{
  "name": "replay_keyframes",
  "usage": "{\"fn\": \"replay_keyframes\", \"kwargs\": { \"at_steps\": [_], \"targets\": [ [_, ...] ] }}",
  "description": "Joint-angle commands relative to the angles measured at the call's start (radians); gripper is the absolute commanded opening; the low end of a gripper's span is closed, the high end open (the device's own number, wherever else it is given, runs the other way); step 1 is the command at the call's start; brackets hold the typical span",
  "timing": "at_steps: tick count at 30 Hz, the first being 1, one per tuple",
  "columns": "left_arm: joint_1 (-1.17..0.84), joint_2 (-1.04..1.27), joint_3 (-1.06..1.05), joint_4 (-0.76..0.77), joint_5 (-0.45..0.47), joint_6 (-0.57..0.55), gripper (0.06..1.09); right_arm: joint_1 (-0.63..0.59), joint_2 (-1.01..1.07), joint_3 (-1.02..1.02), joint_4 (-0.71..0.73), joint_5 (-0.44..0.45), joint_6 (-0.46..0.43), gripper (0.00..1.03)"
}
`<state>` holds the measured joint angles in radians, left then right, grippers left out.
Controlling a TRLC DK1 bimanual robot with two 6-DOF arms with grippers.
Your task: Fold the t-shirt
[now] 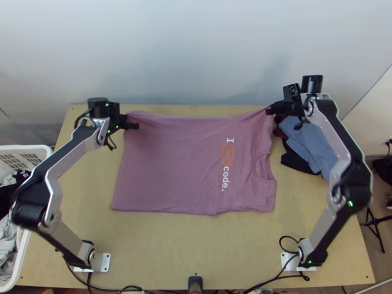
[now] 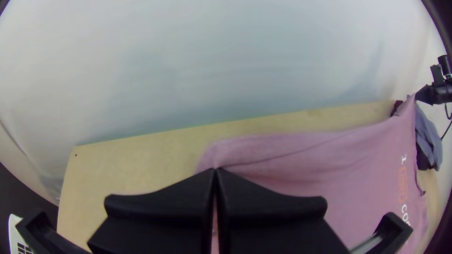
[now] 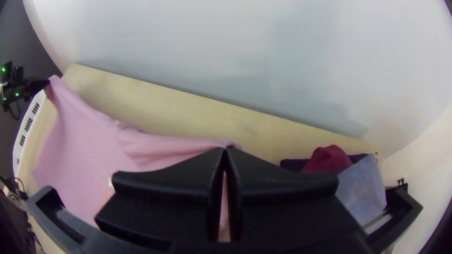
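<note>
1. T-shirt [image 1: 186, 166]: on the worktop [image 1: 196, 255], mostly spread flat, print up, far edge lifted and sagging between the two holds.
2. Left pincer [image 1: 131, 123]: clenched on the shirt's far hem corner.
3. Right pincer [image 1: 272, 109]: clenched on the shirt's far corner, collar side. Bite looks small – uneven pull could slip it.
4. Clothes pile [image 1: 308, 144]: just beside the shirt's collar end. Could snag or get dragged if the right side swings wide.
5. Laundry basket [image 1: 20, 159]: beyond the shirt's hem end, low risk.
6. Main risk, my read: arms out of sync on the fold-over – skewed edges, bunched middle.
</note>
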<state>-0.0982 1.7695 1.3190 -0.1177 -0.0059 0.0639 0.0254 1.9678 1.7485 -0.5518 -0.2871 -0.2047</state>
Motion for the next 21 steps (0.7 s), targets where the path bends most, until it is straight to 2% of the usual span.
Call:
{"fn": "replay_keyframes", "kwargs": {
  "at_steps": [1, 5, 10, 17, 21],
  "targets": [
    [-0.015, 0.186, 0.128, -0.017, -0.039, 0.014, 0.1, 0.005, 0.213, 0.183, -0.051, 0.005, -0.038, 0.03],
    [-0.003, 0.249, 0.146, -0.027, -0.048, 0.019, 0.1, 0.024, 0.284, 0.255, -0.08, 0.005, -0.032, 0.03],
    [-0.011, 0.235, 0.094, -0.05, -0.049, 0.039, 0.1, 0.033, 0.283, 0.24, -0.149, 0.005, -0.041, 0.03],
    [0.005, 0.191, 0.019, -0.082, -0.045, 0.04, 0.1, 0.048, 0.195, 0.128, -0.2, 0.005, -0.048, 0.03],
    [-0.015, 0.111, -0.026, -0.123, -0.017, 0.053, 0.1, 0.093, 0.08, -0.017, -0.201, 0.005, -0.05, 0.03]
  ]
}}
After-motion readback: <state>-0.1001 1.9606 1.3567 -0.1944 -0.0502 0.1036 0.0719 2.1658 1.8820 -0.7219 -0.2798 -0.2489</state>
